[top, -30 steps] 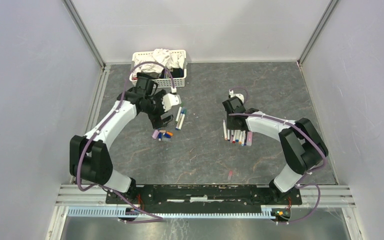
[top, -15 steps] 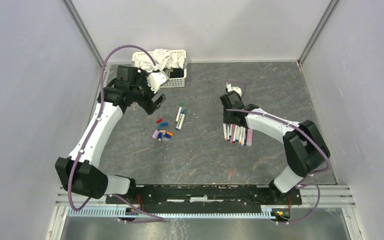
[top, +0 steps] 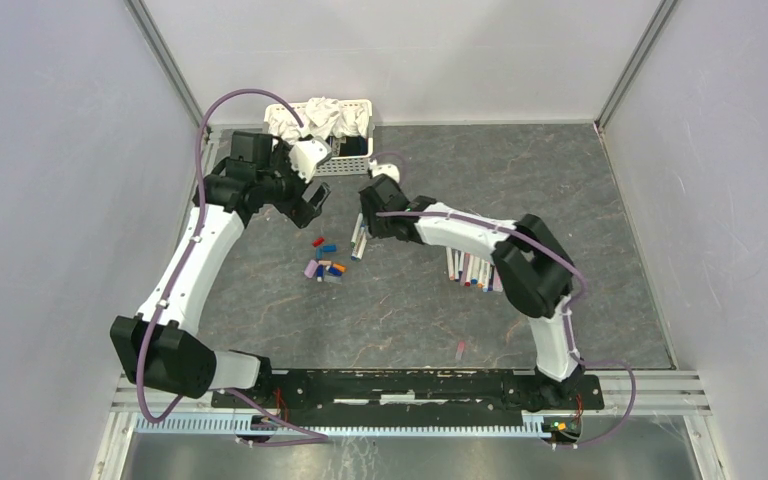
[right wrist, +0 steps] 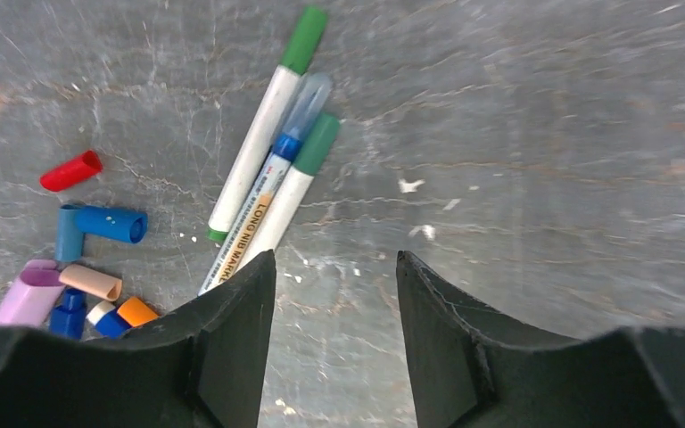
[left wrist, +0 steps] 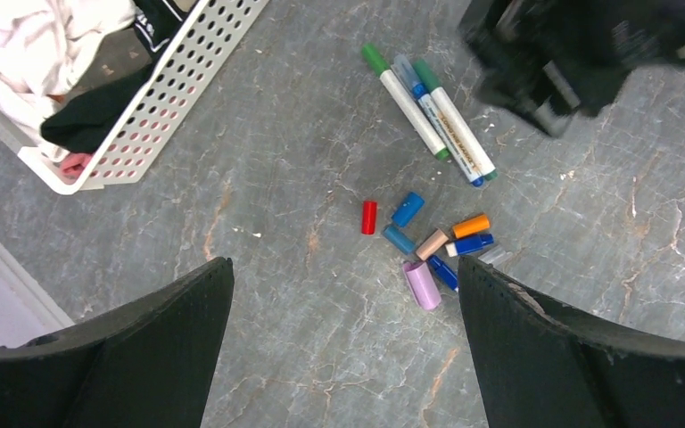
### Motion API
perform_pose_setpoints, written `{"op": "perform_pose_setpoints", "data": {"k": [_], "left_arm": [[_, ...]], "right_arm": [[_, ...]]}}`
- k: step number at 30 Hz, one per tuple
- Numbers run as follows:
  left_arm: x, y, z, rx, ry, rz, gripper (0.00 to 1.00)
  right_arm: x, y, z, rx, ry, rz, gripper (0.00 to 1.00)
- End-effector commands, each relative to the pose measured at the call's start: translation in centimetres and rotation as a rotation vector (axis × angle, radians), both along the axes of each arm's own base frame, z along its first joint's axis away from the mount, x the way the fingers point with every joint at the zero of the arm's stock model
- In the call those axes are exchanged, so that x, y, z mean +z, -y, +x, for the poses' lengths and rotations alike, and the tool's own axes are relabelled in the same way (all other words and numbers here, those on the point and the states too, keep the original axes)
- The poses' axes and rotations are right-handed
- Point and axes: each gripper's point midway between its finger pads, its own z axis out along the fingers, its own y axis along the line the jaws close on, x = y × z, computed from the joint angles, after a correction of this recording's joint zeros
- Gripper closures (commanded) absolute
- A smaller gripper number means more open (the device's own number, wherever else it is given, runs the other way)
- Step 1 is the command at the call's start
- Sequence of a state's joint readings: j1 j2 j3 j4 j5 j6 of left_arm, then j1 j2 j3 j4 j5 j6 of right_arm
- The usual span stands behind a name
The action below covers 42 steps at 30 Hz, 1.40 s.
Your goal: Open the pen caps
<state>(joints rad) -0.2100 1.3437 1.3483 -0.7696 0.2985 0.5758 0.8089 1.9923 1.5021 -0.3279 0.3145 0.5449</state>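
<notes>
Three capped pens (top: 360, 236) (left wrist: 428, 116) (right wrist: 272, 169), white barrels with green and blue caps, lie side by side. A cluster of loose pen caps (top: 324, 264) (left wrist: 431, 242) (right wrist: 111, 225) in red, blue, orange, peach and lilac lies near them. My right gripper (top: 368, 222) (right wrist: 335, 256) hovers open just right of the three pens, nothing between its fingers. My left gripper (top: 310, 205) (left wrist: 343, 263) hangs wide open and empty, high above the floor left of the caps. A row of several uncapped pens (top: 475, 270) lies to the right.
A white perforated basket (top: 355, 166) (left wrist: 187, 89) of cloths stands at the back, close to my left wrist. One pink cap (top: 460, 348) lies alone near the front. Grey walls and metal rails bound the marbled floor.
My right arm swung left from the row of uncapped pens to the three capped pens, and its jaws widened. My left arm rose from above the caps, then held still.
</notes>
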Motion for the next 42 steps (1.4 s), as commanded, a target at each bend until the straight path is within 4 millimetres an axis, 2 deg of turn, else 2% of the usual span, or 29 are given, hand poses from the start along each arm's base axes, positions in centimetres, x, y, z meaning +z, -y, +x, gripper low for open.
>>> {"op": "perform_pose_setpoints", "data": {"k": [1, 6, 15, 22, 29, 32, 34, 36, 38, 42], "left_arm": [[-0.1, 0.8, -0.7, -0.003, -0.026, -0.066, 0.0], [-1.1, 0.7, -1.4, -0.023, -0.044, -0.052, 0.0], [-2.0, 0.7, -1.8, -0.043, -0.058, -0.041, 0.02], [-2.1, 0.7, -1.7, -0.047, -0.059, -0.033, 0.03], [-2.7, 0.9, -2.3, -0.077, -0.091, -0.029, 0.04], [-3.0, 1.0, -2.6, -0.09, -0.108, -0.029, 0.01], [-3.1, 1.1, -2.9, -0.105, -0.116, -0.029, 0.0], [-3.2, 1.3, -3.3, -0.129, -0.121, -0.034, 0.0], [-3.5, 1.7, -3.9, -0.175, -0.125, -0.041, 0.0], [-4.3, 2.9, -6.1, -0.329, -0.115, -0.067, 0.0]], "right_arm": [[-1.5, -3.1, 0.9, -0.006, 0.002, 0.023, 0.42], [-3.0, -4.5, 1.4, -0.01, 0.003, 0.011, 0.42], [-5.5, -3.6, 1.1, -0.029, -0.022, -0.044, 0.58], [-5.9, -1.5, 0.7, -0.039, -0.019, -0.123, 0.71], [-5.5, 1.7, -0.2, -0.042, -0.015, -0.181, 0.75], [-5.6, 2.9, -0.9, -0.023, -0.025, -0.198, 0.76], [-5.7, 3.5, -1.4, 0.001, -0.034, -0.182, 0.83], [-5.4, 3.6, -1.9, 0.047, -0.042, -0.13, 0.95], [-4.4, 3.3, -2.4, 0.112, -0.044, -0.054, 1.0], [-0.7, 1.3, -3.8, 0.309, -0.037, 0.126, 1.0]]}}
